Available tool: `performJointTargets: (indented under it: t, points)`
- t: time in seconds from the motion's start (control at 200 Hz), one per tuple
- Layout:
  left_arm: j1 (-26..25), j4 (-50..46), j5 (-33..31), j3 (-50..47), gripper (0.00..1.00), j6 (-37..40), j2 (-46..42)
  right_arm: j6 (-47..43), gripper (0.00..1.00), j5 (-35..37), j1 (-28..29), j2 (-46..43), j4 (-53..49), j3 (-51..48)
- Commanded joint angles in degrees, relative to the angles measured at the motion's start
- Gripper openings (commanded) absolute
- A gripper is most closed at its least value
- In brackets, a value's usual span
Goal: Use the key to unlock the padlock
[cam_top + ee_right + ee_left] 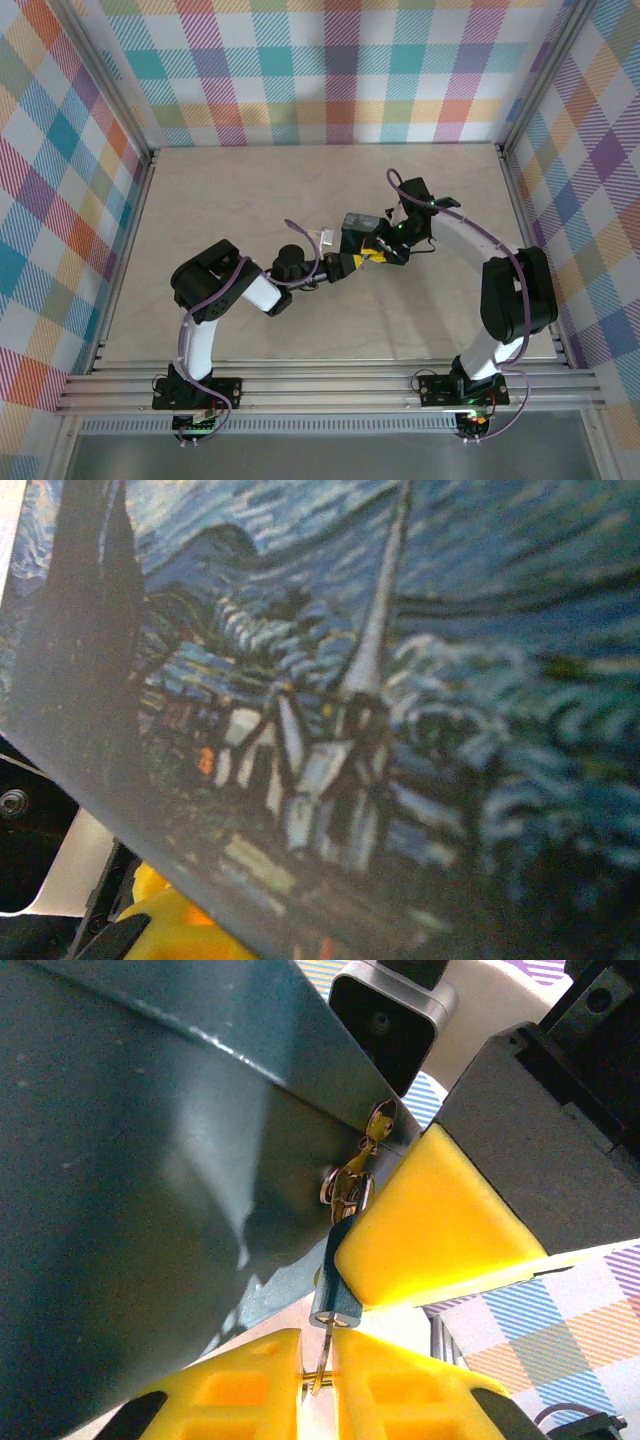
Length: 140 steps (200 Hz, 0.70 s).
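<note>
padlock (380, 680) is sitting clamped in my right gripper (384, 246), while my left gripper (318, 1352) is pinching the thin key (334, 1306) tight, close beside it.

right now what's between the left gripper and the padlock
The key. In the left wrist view it is pinched by the left gripper's yellow fingers and runs up toward the padlock.

No lettering, number, brand or sign can be read anywhere. The box (350, 680) bears a painted night-sky scene with a village and steeple, but no words.
</note>
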Motion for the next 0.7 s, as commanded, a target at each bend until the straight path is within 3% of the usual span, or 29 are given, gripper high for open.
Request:
performJointTargets:
  t: [0.0,0.195,0.285,0.475,0.695]
  points:
    - [-1.53,1.34,1.04,0.90,0.16,0.13,0.85,-0.26,0.00,-2.57,-0.20,-1.67,1.38,0.65]
    - [-1.59,1.40,1.39,1.12,0.08,-0.26,1.17,-0.18,0.00,-2.63,-0.34,-1.62,1.44,0.79]
    - [-1.82,1.51,1.52,1.21,0.00,-0.28,1.23,0.08,0.00,-2.74,-0.32,-1.75,1.87,0.60]
    - [-2.36,1.97,0.92,1.43,0.00,0.66,0.98,2.84,0.00,-4.56,-0.28,-2.19,5.28,-1.72]
    - [-3.87,2.28,-4.25,2.90,0.00,1.31,-2.37,7.88,0.00,-4.79,-0.29,-4.10,11.27,-7.51]
